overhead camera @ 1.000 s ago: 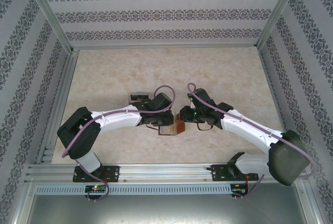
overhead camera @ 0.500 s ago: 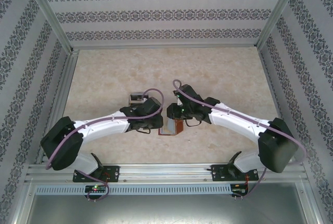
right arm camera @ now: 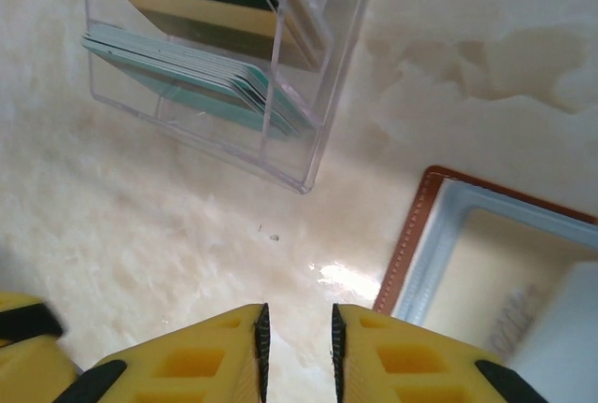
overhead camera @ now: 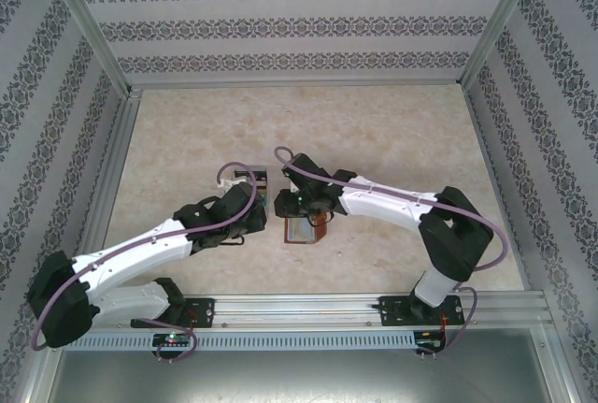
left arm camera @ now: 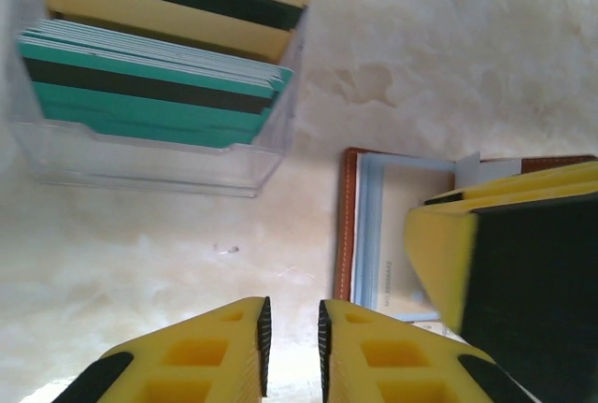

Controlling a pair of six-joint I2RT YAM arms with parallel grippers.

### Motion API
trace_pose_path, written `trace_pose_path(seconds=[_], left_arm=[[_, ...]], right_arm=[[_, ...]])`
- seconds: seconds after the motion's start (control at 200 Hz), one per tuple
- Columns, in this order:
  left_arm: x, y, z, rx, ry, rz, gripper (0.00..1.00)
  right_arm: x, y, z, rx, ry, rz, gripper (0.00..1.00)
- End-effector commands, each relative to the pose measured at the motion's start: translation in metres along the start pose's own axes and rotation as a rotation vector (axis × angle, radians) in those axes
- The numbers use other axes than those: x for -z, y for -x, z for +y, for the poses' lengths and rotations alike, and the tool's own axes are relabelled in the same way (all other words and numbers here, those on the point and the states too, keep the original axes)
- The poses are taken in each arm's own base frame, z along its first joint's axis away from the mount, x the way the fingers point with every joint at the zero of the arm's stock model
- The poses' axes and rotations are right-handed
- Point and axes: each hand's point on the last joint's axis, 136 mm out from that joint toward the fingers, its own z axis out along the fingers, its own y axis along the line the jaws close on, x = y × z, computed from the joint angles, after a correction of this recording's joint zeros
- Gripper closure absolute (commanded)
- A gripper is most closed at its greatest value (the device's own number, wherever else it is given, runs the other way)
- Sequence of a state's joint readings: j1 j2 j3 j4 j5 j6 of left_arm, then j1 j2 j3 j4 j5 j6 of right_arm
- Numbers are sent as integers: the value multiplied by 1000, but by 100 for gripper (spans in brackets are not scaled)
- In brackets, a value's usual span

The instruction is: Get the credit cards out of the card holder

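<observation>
You have the card holder [left arm camera: 378,225] spread open for access; left gripper [left arm camera: 292,317] and right gripper [right arm camera: 299,323] hover barely parted, empty.

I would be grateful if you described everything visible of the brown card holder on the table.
The card holder lies open, its right flap raised, on the marbled table, beside the clear tray but apart from it. Its rim is reddish-brown stitched leather; inside, a pale blue-grey frame surrounds a cream panel. A yellow finger of the right gripper covers one end; contact is unclear.
</observation>
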State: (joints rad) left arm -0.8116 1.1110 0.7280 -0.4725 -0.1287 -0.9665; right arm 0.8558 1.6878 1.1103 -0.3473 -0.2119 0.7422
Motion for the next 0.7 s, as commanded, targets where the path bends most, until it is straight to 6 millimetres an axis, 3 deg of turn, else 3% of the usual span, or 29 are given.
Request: trace_pose_path(seconds=[0.0,0.17,0.47,0.694], left_arm=[[2,-2,24,30,78,-11,76],[-1,-4,20,38,59,2,75],[-10,-6,7,25,31,29,74],[-23,-11,-20,9,-58,88,74]], right_arm=[[-10,-7,-2,-19,-30,43,71],[-9,-15,-35,-33,-180,64,71],[24,-26,-78,-45,-341,30,71],[34,-37,-109,-84,-418,49,74]])
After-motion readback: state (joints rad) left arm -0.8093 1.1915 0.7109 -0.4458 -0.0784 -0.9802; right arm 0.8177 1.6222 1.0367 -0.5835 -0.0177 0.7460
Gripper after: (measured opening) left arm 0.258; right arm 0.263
